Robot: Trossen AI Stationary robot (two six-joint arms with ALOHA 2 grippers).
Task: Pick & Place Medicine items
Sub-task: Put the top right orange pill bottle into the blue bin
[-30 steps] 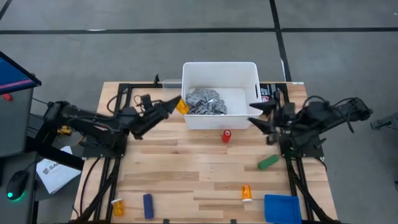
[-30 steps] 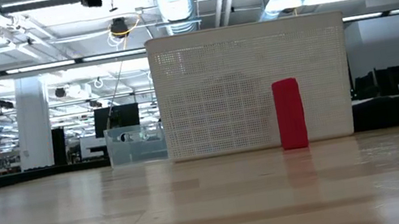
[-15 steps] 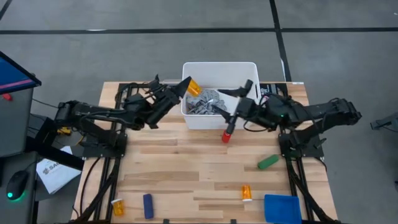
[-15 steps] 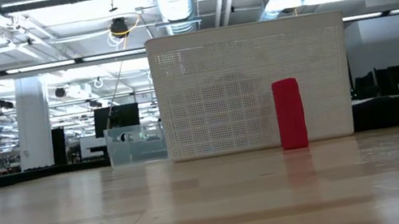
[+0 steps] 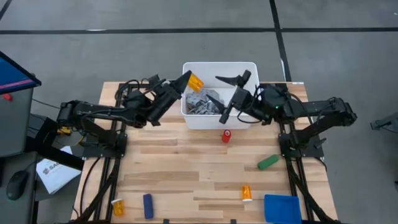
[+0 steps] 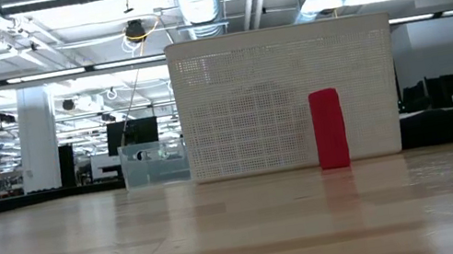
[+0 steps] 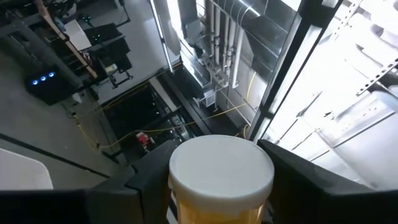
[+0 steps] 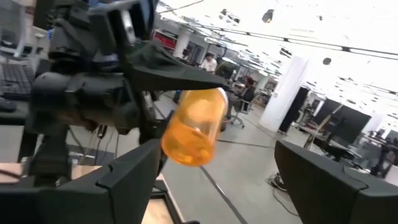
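Note:
My left gripper [image 5: 188, 83] is shut on an orange translucent pill bottle [image 5: 195, 81], held in the air over the left far corner of the white bin [image 5: 250, 70]. The right wrist view shows that bottle [image 8: 194, 127] sticking out past the left fingers. My right gripper [image 5: 224, 96] hovers open above the bin, fingers spread wide and touching nothing. Two more orange bottles lie on the table, one near the near edge [image 5: 246, 192] and one at the near left corner [image 5: 117, 205]. From table height the bin [image 6: 241, 106] stands as a white mesh wall. My left gripper pinches the pill bottle between its two fingers [image 7: 146, 180], one on each side of the body just below the white cap [image 7: 221, 167]. The cap end faces back toward the wrist and the orange body [image 8: 189, 134] points outward. The bottle is lifted clear and tilted.
A grey rag [image 5: 204, 102] lies inside the bin. A red item [image 5: 227, 135] stands on the table against the bin's near wall, also seen from table height [image 6: 329, 128]. A green item [image 5: 268, 162], a blue item [image 5: 148, 205] and a blue tray [image 5: 283, 208] lie nearer.
My left gripper has risen and moved right and toward the far edge, carrying the bottle from beside the bin's left wall to above its left far corner. My right gripper has swung left from the bin's right side, passed near the red item, then risen over the bin.

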